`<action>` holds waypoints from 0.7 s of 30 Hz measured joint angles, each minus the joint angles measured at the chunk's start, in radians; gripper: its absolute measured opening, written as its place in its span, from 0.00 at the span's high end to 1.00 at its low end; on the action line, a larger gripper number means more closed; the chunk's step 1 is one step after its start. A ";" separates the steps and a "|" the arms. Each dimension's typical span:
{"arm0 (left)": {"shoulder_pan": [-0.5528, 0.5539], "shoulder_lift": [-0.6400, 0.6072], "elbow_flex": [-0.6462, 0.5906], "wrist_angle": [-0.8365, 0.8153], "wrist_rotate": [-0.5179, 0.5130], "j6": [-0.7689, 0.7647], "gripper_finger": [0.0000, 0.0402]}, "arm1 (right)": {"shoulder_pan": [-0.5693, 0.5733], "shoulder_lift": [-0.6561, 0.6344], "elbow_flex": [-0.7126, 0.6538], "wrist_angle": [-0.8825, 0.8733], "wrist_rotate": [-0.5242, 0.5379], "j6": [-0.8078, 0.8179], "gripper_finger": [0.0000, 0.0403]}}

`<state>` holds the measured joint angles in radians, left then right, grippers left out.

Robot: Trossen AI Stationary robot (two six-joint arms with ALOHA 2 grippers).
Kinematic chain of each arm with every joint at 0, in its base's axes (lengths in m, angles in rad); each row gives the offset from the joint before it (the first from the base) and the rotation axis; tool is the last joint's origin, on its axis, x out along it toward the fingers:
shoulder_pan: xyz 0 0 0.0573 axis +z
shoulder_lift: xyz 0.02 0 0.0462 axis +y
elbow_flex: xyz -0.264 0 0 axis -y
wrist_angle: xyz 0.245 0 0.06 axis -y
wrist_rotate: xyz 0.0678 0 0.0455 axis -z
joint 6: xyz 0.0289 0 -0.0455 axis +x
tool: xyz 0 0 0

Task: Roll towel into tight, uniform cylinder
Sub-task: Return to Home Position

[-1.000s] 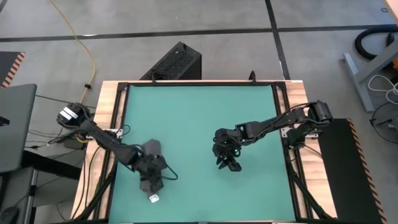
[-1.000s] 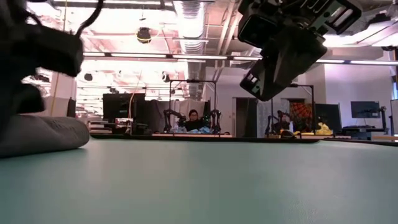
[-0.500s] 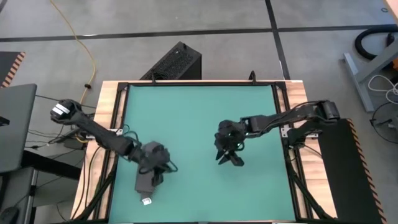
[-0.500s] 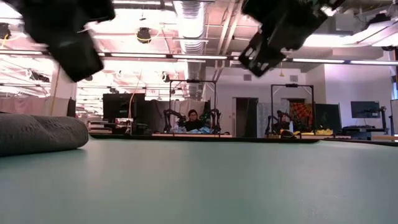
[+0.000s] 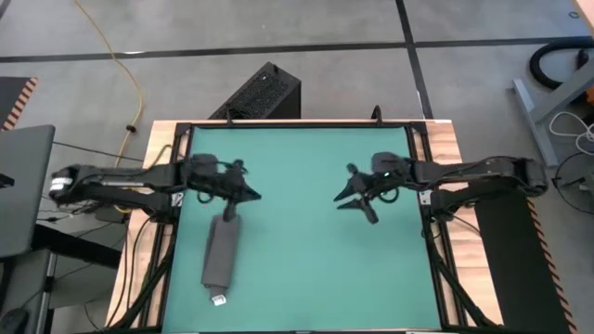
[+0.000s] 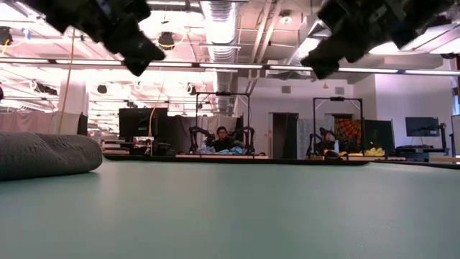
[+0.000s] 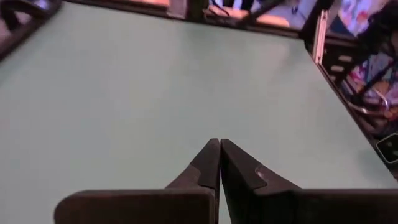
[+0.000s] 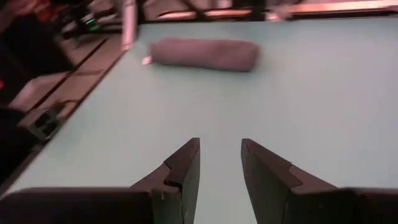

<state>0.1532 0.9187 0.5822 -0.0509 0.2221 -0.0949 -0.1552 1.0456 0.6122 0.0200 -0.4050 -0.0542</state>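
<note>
While rolled towel [image 5: 221,252] lies nr table's [image 5: 306,269] left edge, we see left gripper [image 5: 249,194] closed, right gripper [image 5: 348,199] slightly parted, both empty.

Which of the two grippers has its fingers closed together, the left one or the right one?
The left gripper: its two fingers touch each other along their length. The right gripper shows a clear gap between its fingers.

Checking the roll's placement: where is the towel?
High view: the rolled towel lies on the left side of the green mat, close to the left gripper but apart from it.
</note>
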 joint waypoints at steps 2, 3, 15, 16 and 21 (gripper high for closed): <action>0.046 -0.088 -0.061 0.013 0.013 0.004 1.00 | -0.048 -0.061 -0.062 0.033 0.016 0.025 0.65; 0.062 -0.134 -0.097 0.027 0.009 -0.002 1.00 | -0.070 -0.091 -0.095 0.058 0.022 0.044 0.65; 0.051 -0.613 -0.479 0.294 -0.163 -0.127 1.00 | -0.168 -0.241 -0.375 0.381 0.185 0.195 0.65; 0.049 -0.644 -0.492 0.295 -0.169 -0.126 1.00 | -0.168 -0.253 -0.376 0.350 0.194 0.202 0.65; 0.050 -0.757 -0.520 0.216 -0.179 -0.120 1.00 | -0.167 -0.371 -0.376 0.166 0.202 0.205 0.66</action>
<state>0.2028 0.1614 0.0620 0.1651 0.0429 -0.2149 -0.3225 0.6742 0.2359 0.1862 -0.2031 0.1511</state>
